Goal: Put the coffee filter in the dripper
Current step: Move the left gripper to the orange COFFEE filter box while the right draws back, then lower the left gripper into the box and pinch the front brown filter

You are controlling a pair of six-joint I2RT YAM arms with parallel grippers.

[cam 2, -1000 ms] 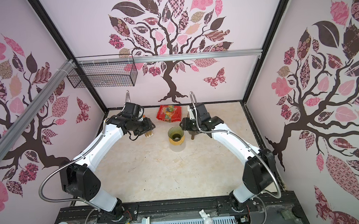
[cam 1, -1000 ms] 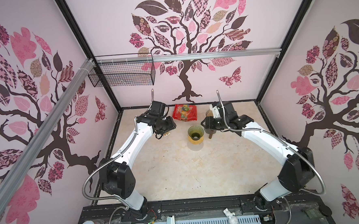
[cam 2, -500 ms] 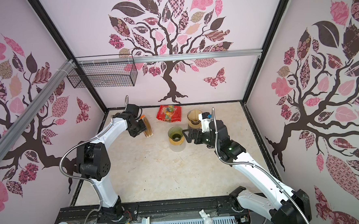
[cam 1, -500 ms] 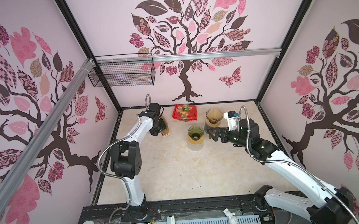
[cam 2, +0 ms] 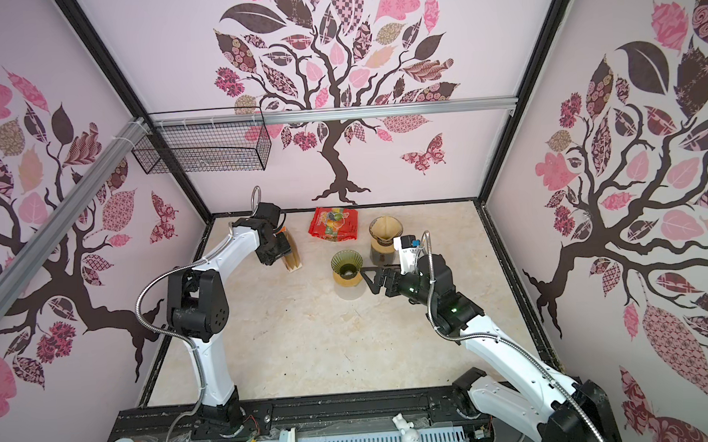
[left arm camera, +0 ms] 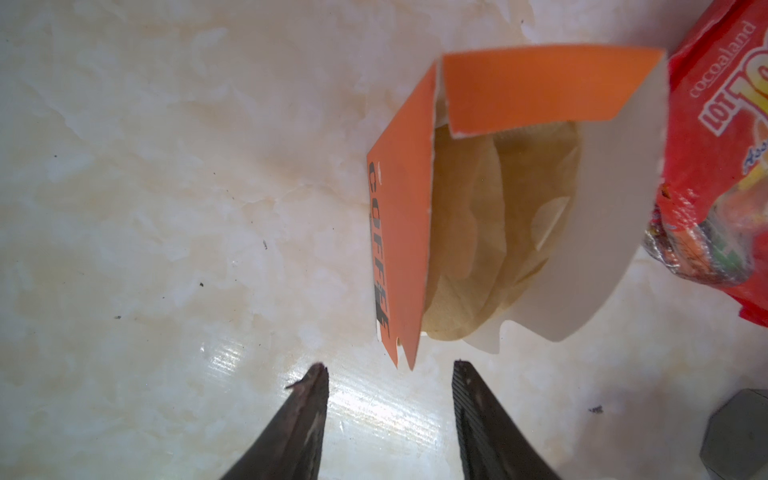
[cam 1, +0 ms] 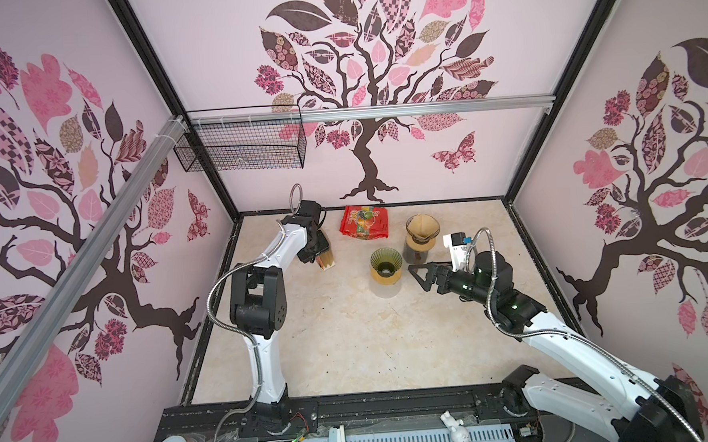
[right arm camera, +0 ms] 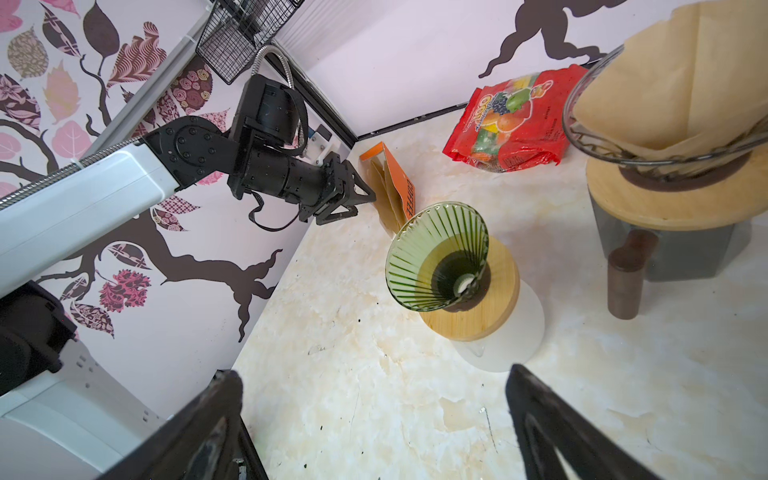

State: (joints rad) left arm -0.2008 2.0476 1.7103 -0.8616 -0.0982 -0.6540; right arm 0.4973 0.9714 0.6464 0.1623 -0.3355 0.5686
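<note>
Revealing through the left wrist view, not the top views, the left end effector (left arm camera: 388,368) parted and empty before the filter box (left arm camera: 399,232); showing the right end effector (right arm camera: 374,371) wide apart.

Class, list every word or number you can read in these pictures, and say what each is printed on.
"COFFEE": orange side of the filter box.
"cocoaland": red sweet bag.
"LOT 10", cut off at the picture's edge: same bag.
Small print on the bag: too blurred to read.
</note>
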